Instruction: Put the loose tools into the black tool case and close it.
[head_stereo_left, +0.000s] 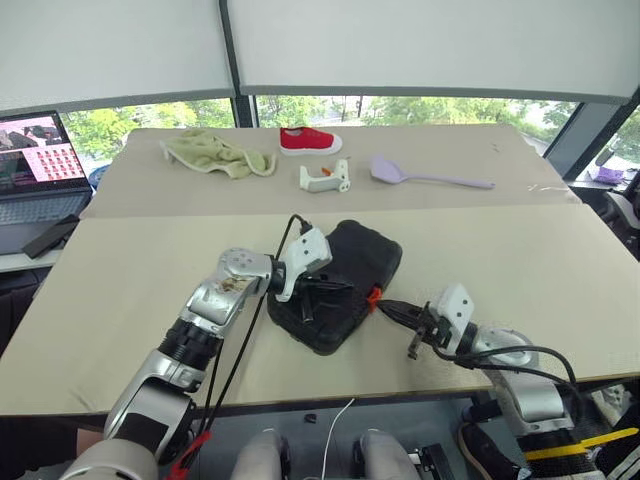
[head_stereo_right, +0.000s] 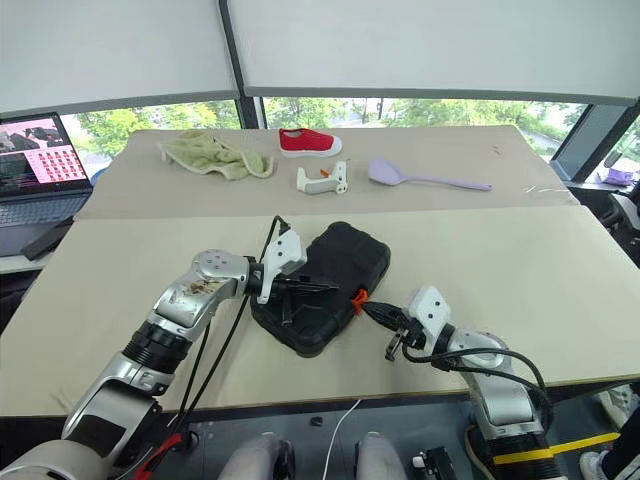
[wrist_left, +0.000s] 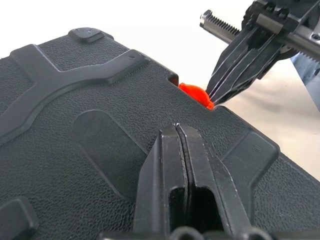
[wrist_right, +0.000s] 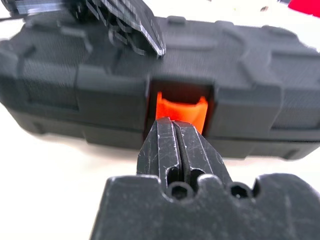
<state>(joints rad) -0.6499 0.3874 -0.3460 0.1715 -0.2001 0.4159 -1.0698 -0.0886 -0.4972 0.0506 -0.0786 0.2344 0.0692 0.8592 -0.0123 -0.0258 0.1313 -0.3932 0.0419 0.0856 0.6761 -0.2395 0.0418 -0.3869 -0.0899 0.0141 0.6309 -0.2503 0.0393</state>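
Observation:
The black tool case (head_stereo_left: 358, 252) lies closed on the near table, its textured lid facing up. My left gripper (head_stereo_left: 344, 287) is shut and its tips rest on the lid (wrist_left: 100, 150) near the front edge. My right gripper (head_stereo_left: 384, 305) is shut too, and its tips (wrist_right: 172, 125) touch the small orange latch (wrist_right: 180, 110) in the notch on the case's side. In the left wrist view the right gripper (wrist_left: 216, 99) comes in at the latch (wrist_left: 192, 92). The loose tools are out of view.
On the far table lie a lilac spatula (head_stereo_left: 430, 179), a small white object (head_stereo_left: 325, 177), a red shoe (head_stereo_left: 309, 139) and a green cloth (head_stereo_left: 215, 153). A laptop (head_stereo_left: 35, 165) stands at the far left. The table's front edge runs beneath my right arm.

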